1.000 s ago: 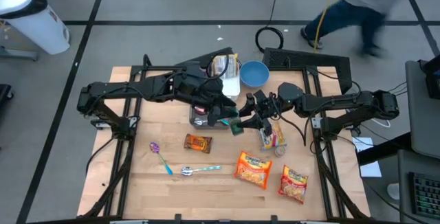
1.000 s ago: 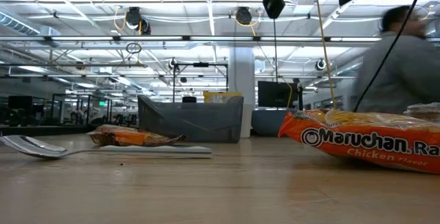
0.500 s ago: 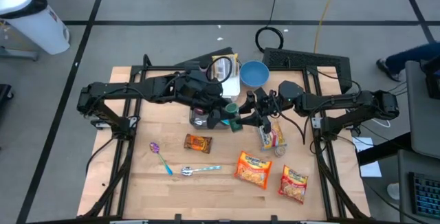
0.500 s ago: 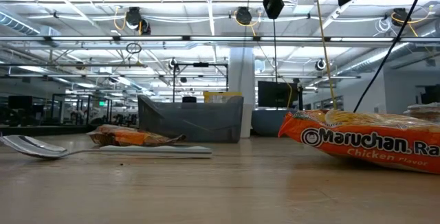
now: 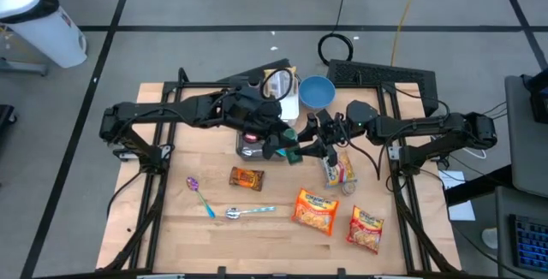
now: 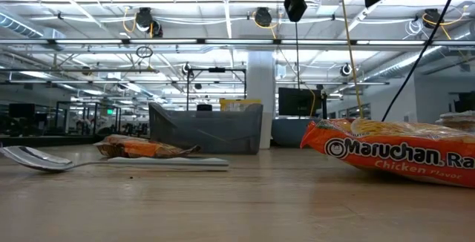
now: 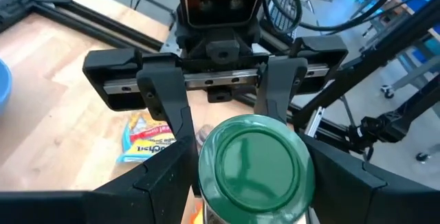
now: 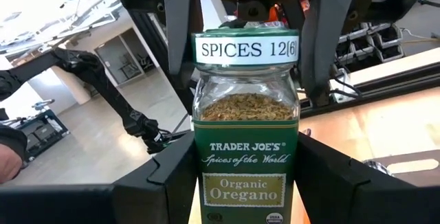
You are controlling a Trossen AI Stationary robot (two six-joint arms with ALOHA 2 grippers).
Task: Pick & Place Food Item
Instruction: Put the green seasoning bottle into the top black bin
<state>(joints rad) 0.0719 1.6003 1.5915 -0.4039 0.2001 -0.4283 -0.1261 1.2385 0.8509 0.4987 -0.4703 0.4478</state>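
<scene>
A glass jar of oregano (image 8: 246,148) with a green lid (image 7: 256,162) hangs high over the table's middle (image 5: 294,149). It is tilted, nearer upright than level, lid up and toward the left arm. My right gripper (image 8: 246,189) comes in from the right and is shut on the jar's body. My left gripper (image 7: 253,189) comes from the left and stands open. Its fingers (image 8: 180,31) flank the lid end. My right gripper pinches the jar's labelled body by two opposite sides (image 8: 203,176) between its two fingers. The fingers come about level from the table's right and reach across the jar. The jar is lifted clear of the table. My left gripper's fingers stand close on either side of the lid; I cannot tell whether they touch it.
Under the arms stands a grey bin (image 5: 247,148). A blue bowl (image 5: 317,92) and a white container (image 5: 282,99) are at the far edge. Near the front lie two ramen packets (image 5: 315,209) (image 5: 366,228), a snack packet (image 5: 247,178), a pouch (image 5: 338,169) and two spoons (image 5: 201,195) (image 5: 248,212).
A person has walked past beyond the table's far edge toward the right and left the view. Both grippers and the jar stay where they were.
</scene>
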